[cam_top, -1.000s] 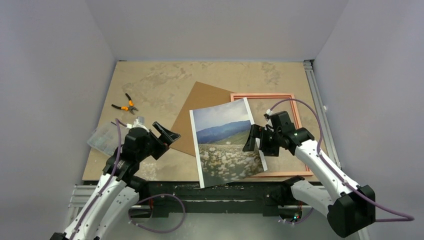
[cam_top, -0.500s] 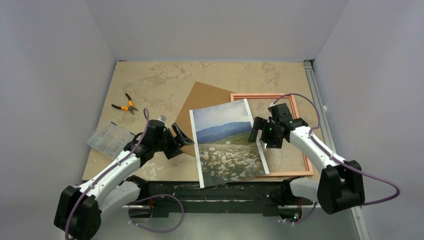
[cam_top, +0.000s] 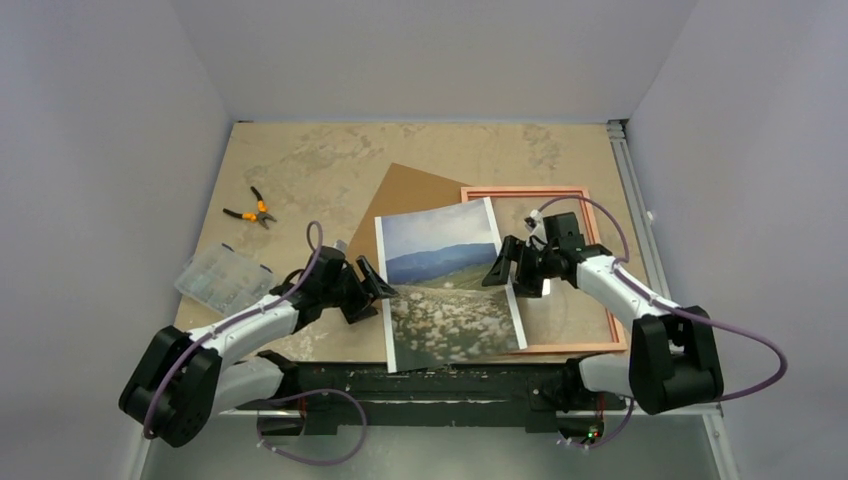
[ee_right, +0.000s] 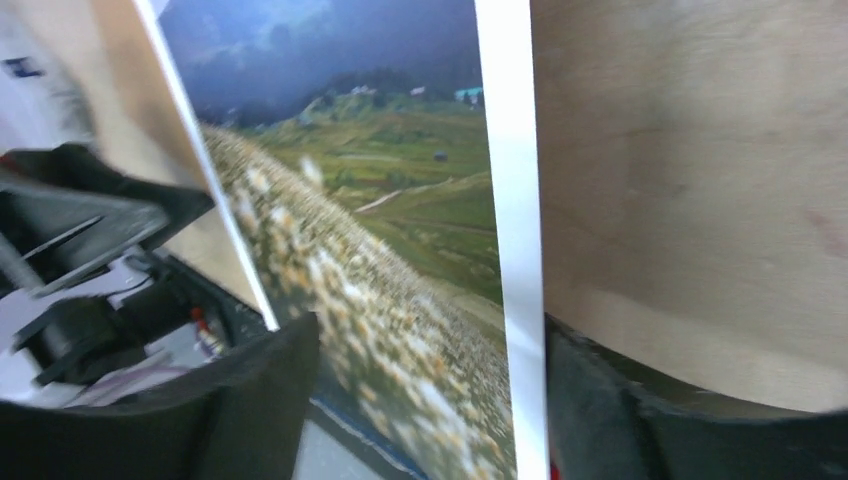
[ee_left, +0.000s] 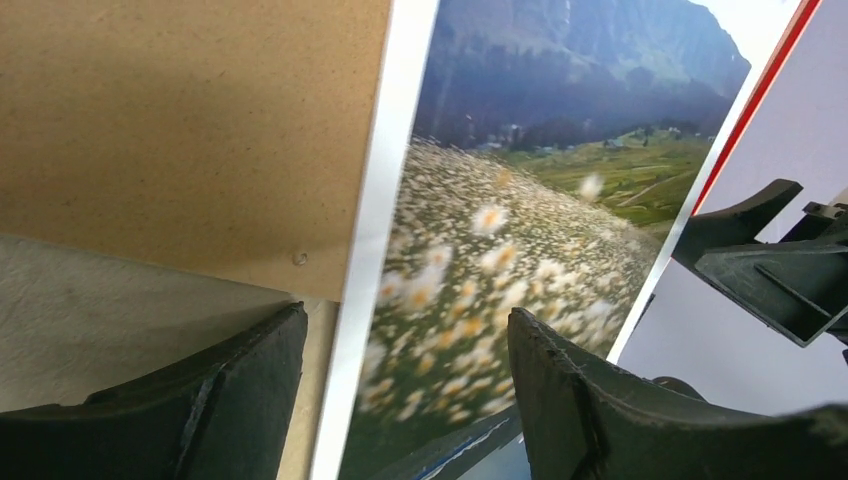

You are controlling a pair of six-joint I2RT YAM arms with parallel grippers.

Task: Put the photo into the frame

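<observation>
I am at the pick-up step: the photo [cam_top: 445, 285] lies picture side up, not yet in the frame [cam_top: 525, 192]. It sits slightly askew, its left part over the brown backing board [cam_top: 400, 215] and its right part over the frame's left rail, with its near edge reaching the near edge of the table [cam_top: 330, 160]. The frame lies flat to the right, most of its opening uncovered. My left gripper [cam_top: 375, 285] is at the photo's left edge and my right gripper [cam_top: 505, 270] is at its right edge, facing each other across the sheet. In both wrist views the jaws stand apart, with the white margin running between the fingers [ee_left: 230, 400] and no pad pressing on the paper, so neither one holds anything yet. I cannot tell from these views whether a lower finger is really under the sheet or only beside it. As I judge it, the next move is to close the right gripper on the right margin while the left one opens. Once both hold the photo, I need to lift it level, keep the sheet gently taut between my two arms, carry it to the right clear of the backing board, and turn it a little so its edges run parallel to the rails. Only then should I lower it inside the frame's opening, since the fit looks close.
</observation>
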